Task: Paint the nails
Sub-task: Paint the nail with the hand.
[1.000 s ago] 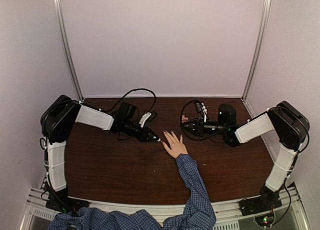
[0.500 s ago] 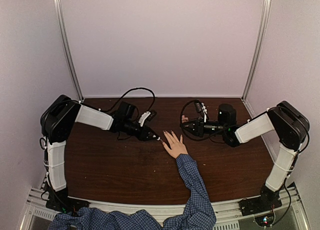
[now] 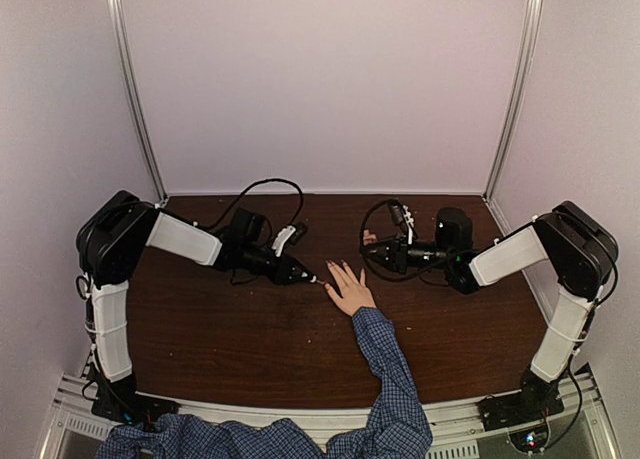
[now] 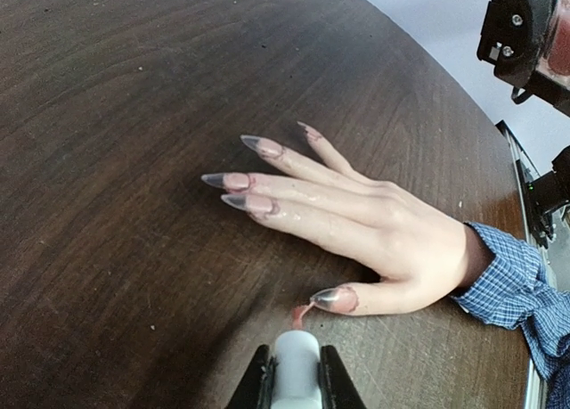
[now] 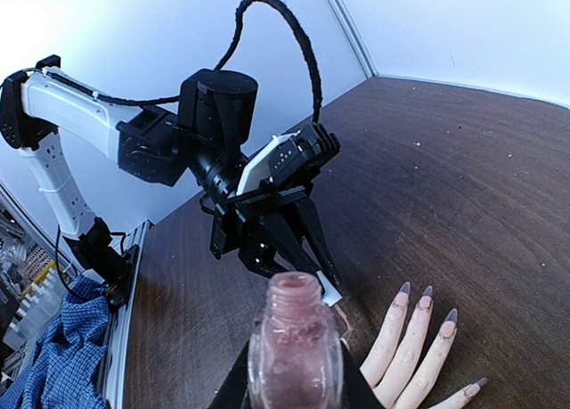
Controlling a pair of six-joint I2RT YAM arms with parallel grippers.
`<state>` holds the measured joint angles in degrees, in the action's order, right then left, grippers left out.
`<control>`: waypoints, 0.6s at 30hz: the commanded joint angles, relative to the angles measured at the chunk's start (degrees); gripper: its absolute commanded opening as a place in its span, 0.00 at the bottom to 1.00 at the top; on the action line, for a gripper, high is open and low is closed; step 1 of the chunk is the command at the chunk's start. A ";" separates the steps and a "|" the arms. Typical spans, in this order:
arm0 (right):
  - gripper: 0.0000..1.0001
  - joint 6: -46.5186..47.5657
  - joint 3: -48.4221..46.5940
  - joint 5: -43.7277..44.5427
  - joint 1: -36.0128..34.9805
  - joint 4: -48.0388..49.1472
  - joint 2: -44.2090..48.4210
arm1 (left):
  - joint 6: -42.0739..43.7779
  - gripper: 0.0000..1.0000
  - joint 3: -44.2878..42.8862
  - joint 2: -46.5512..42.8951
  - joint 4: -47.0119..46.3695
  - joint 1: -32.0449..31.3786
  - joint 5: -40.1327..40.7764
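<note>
Only the tips of the left gripper (image 4: 296,389) show in its own view, cut off at the bottom edge and pinched on the white handle of a brush (image 4: 296,360). The brush's pinkish tip lies at the thumb of the hand (image 4: 392,235), but whether it touches the thumbnail cannot be told. The nails (image 4: 239,201) are long and pointed, greyish toward the tips, on fingers spread flat on the table (image 4: 116,106); from above they are too small to make out. The right gripper (image 5: 294,393) is mostly hidden behind the open bottle (image 5: 294,347) it clamps, which blocks the lower middle of that view. The bottle hangs on the hand's little-finger side, apart from it. A blue checked sleeve (image 4: 509,280) covers the wrist. A black cable (image 5: 283,30) loops over the left arm, on the hand's thumb side.
</note>
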<state>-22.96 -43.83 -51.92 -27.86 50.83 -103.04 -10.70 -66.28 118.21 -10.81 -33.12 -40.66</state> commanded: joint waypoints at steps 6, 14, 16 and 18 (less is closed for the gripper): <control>0.00 -0.67 -0.81 -0.90 0.35 2.25 -0.60 | -1.21 0.00 5.23 -5.22 -11.15 0.78 -0.05; 0.00 -0.76 -0.81 -0.99 0.35 2.35 -0.73 | -1.19 0.00 4.23 -4.44 -10.28 0.65 -2.17; 0.00 -0.84 -0.90 -0.99 0.36 2.35 -0.82 | -0.77 0.00 3.61 -4.16 -9.28 0.33 -2.50; 0.00 -0.85 -0.90 -0.93 0.39 2.35 -0.76 | -0.06 0.00 3.21 -3.94 -8.35 0.02 -2.77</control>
<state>-23.03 -43.83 -52.27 -27.86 50.87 -103.48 -11.68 -61.14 114.63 -19.03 -32.95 -41.47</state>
